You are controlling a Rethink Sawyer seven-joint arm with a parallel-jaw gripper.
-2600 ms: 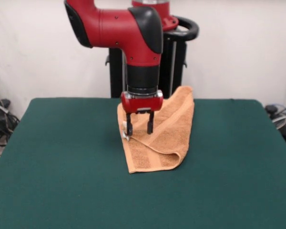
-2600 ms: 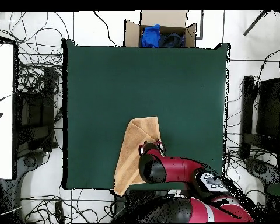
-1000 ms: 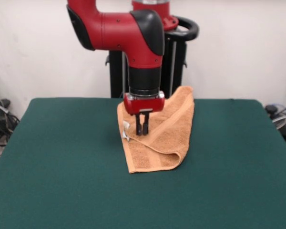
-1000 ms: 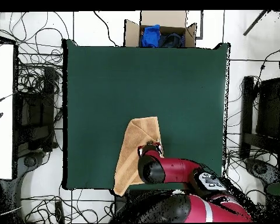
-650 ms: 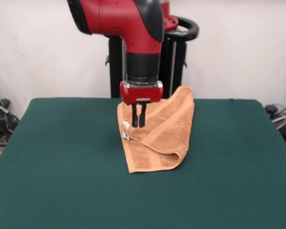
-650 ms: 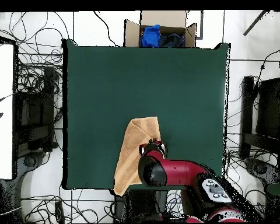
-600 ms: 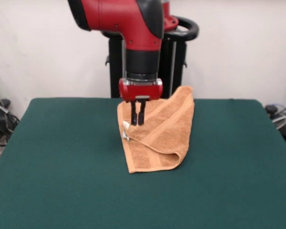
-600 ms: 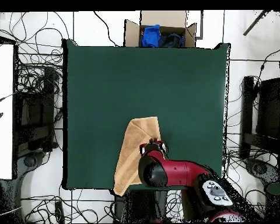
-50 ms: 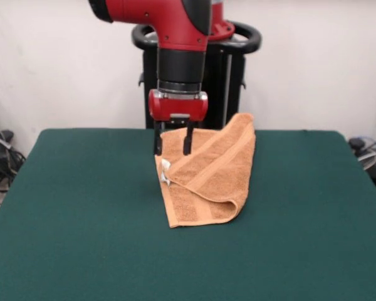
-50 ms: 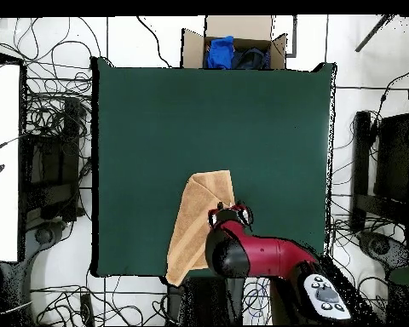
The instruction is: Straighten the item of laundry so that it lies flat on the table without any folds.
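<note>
Orange-tan towel (image 9: 208, 172) folded over itself on green table (image 9: 81, 213) – far corner draped off edge, white tag (image 9: 165, 174) at left fold, claw (image 9: 172, 143) spread apart, empty, just above towel's far-left part

My arm comes down from above with its last red and black link slightly tilted and the wrist pointing mostly down. The gripper (image 9: 171, 143) hangs with its two black fingers (image 9: 157, 143) spread apart and holding nothing. From overhead I see the red forearm reaching in from the lower right, covering most of the gripper (image 10: 232, 211).
</note>
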